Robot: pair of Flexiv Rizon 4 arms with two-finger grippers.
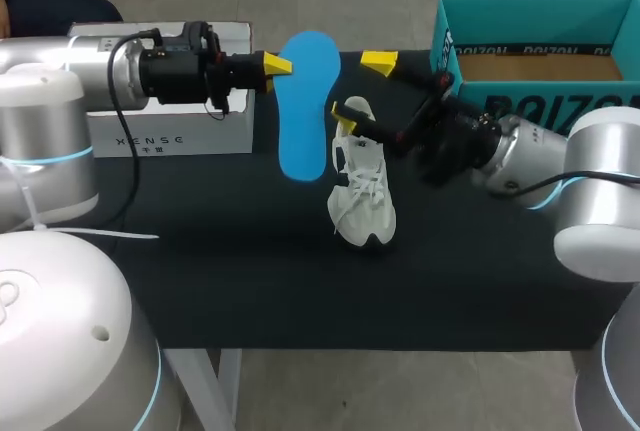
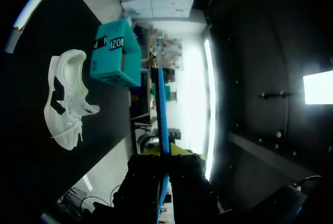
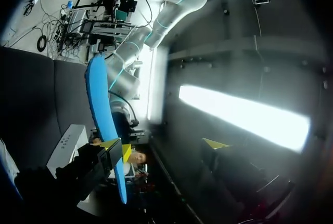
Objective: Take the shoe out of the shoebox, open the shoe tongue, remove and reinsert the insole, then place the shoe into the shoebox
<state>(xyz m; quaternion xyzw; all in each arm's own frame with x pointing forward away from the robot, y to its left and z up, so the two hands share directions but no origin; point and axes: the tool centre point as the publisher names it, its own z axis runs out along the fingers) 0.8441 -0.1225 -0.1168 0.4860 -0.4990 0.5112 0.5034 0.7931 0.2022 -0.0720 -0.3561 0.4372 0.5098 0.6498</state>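
My left end effector [image 1: 279,64] is clenched on the blue insole [image 1: 305,101]. It pinches one long edge near the far end, and the rest hangs free above the bench [image 1: 250,281]. In the left wrist view the end effector [image 2: 163,154] has the insole [image 2: 162,109] edge-on between its fingers, thin and straight.

My right end effector [image 1: 361,91] is released, with its yellow tips spread wide and nothing between them. One tip sits at the heel collar of the shoe [image 1: 362,191], but I cannot tell whether it touches. The right wrist view confirms the gap: the end effector [image 3: 166,146] is spread, with the insole [image 3: 104,115] just beside one finger.

I judge the insole is out and reinsertion comes next, and that is where the risks lie:
- The grip is a small pinch on a flexible sheet, so the insole may swing, twist or slip as I tilt it toward the opening.
- If its tip catches the collar or tongue, it could fold instead of sliding in.
- The shoe is not held, so a push from the insole could tip or shove it.
- The two end effectors are close together and might clash.

The shoe is white and laced and stands upright on the bench with its toe at 6 o'clock. The insole is at about 11 o'clock from it. The teal shoebox [image 1: 520,11] sits open at 2 o'clock.
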